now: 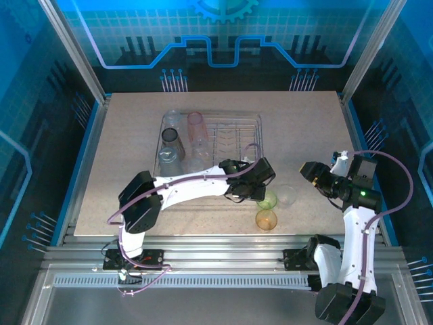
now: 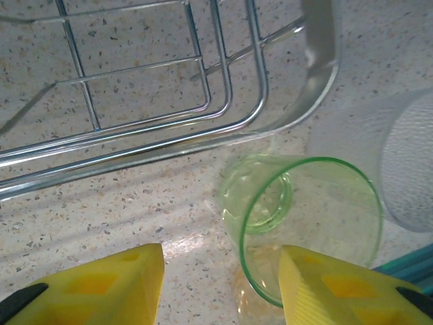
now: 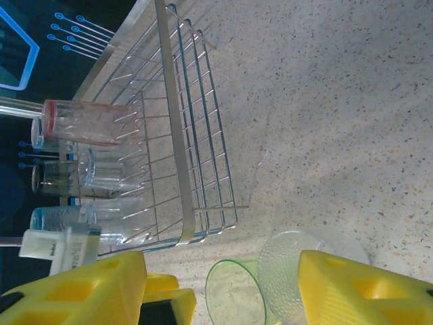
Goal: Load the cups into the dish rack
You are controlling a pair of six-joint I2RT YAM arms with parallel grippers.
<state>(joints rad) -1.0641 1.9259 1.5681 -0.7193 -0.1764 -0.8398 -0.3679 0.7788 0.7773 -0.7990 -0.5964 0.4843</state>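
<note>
The wire dish rack [image 1: 233, 139] holds several cups in its left part: a clear one [image 1: 171, 120], a red-pink one [image 1: 196, 128], a smoky grey one [image 1: 170, 139] and a bluish one [image 1: 168, 161]. In front of its right corner, a green cup [image 1: 268, 200], a clear cup [image 1: 287, 196] and an orange cup [image 1: 266, 219] stand on the table. My left gripper [image 1: 262, 186] is at the green cup [image 2: 318, 203], open, its fingers straddling the near rim. My right gripper [image 1: 310, 172] hovers open, right of the clear cup [image 3: 298, 271].
The rack's right half [image 3: 172, 135] has bare prongs. Table edge and arm bases run along the front. The three loose cups crowd together, with the orange one [image 2: 257, 291] showing through the green one.
</note>
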